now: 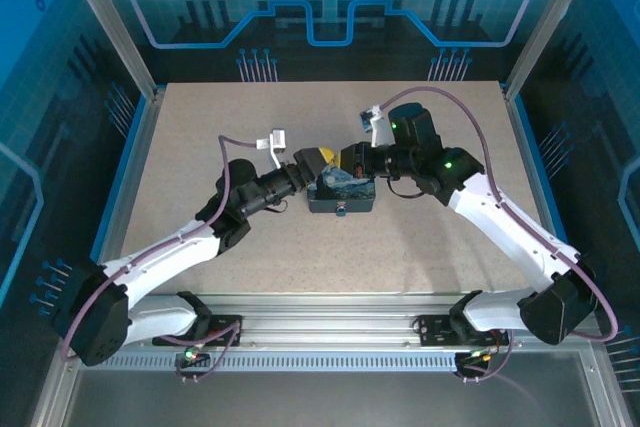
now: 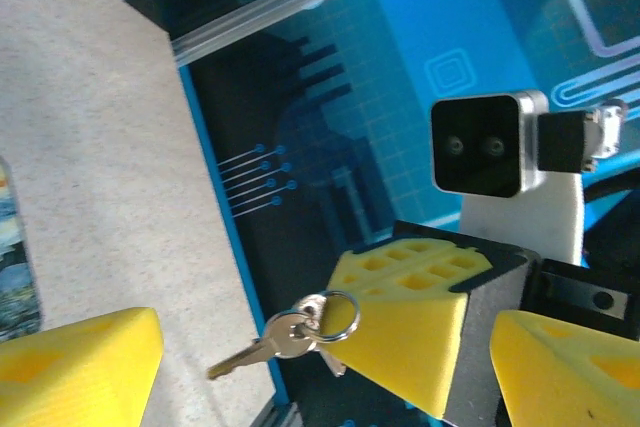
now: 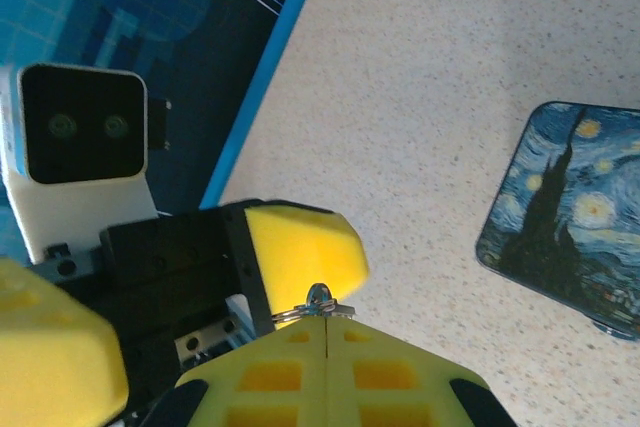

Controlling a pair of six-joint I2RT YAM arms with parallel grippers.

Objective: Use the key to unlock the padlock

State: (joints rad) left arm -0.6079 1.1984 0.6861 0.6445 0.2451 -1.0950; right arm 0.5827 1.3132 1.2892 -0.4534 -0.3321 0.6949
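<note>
One key point(image 2: 250, 357), small, silver-toned, with a flat blade and a rounded head, hung with what looks like a second key on a thin steel key ring point(image 2: 341, 294). Location: lower centre of the left wrist view, held clear of the speckled table point(image 2: 100, 147). Long axis: slants from the ring down toward the lower left of that frame, blade tip free. Holder: right gripper point(image 3: 328, 322), its yellow pads pressed together on the ring and not on the blade, so the key dangles and, by judgement, could swing. Governing relation: the key hangs between the spread fingers point(image 2: 85, 367) of the left gripper point(image 1: 313, 159), one finger at lower left and the other at lower right of the left wrist view. Neither finger touches the key, and the blade tip lies nearer the lower-left one. The left gripper is empty and nose to nose with the right at the centre of the top view, so a pinch on the key head looks like the move within reach. Padlock point(image 1: 341, 212): taken to be the small pale fitting on the near wall of the night-sky box point(image 3: 560, 207), just below both grippers in the top view; it is too small to confirm its shackle or keyway
</note>
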